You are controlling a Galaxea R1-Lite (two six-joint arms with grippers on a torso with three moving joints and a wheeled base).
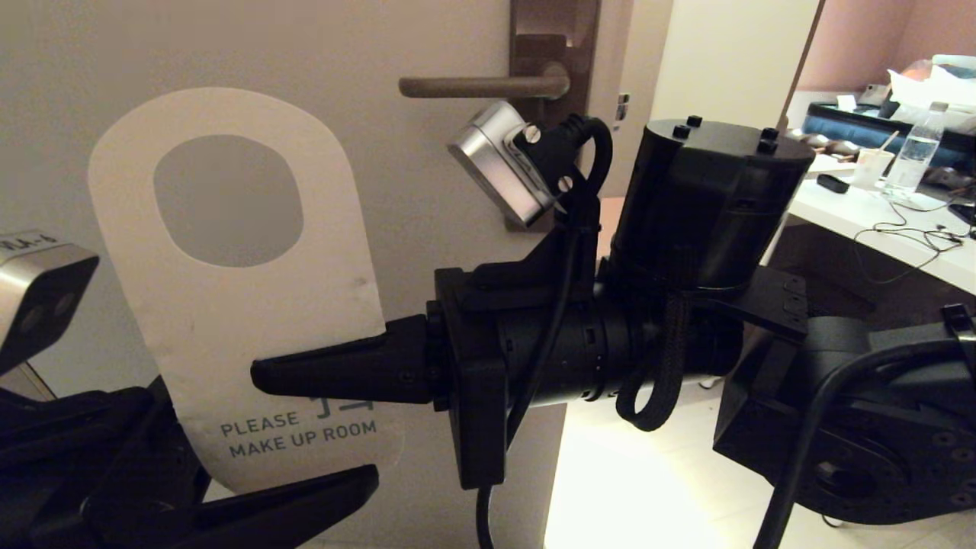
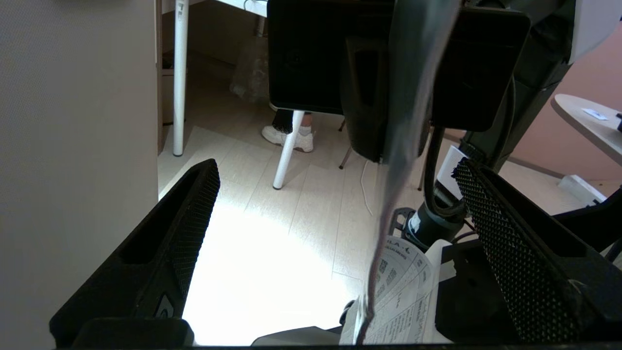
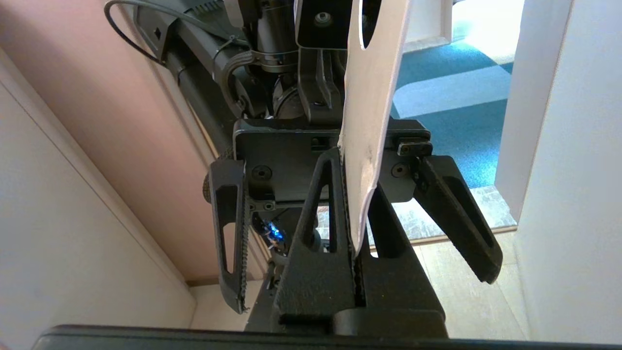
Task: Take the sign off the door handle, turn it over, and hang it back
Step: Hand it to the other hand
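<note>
The sign [image 1: 252,305] is off the door handle [image 1: 480,85] and hangs in the air below and left of it, big hole uppermost. Its off-white "PLEASE MAKE UP ROOM" side faces the head camera. My right gripper [image 1: 263,377] reaches in from the right and is shut on the sign's lower part. The right wrist view shows its fingers [image 3: 320,218] pinching the card [image 3: 371,97]. My left gripper [image 2: 335,167] is open just below, its jaws wide on either side of the sign's bottom edge [image 2: 408,121] without touching it. One left finger [image 1: 305,499] shows under the sign.
The beige door [image 1: 229,46] stands close behind the sign, with the brown backplate [image 1: 553,38] at its right edge. To the right is the open doorway and a white table [image 1: 877,221] with a water bottle [image 1: 915,160] and cables.
</note>
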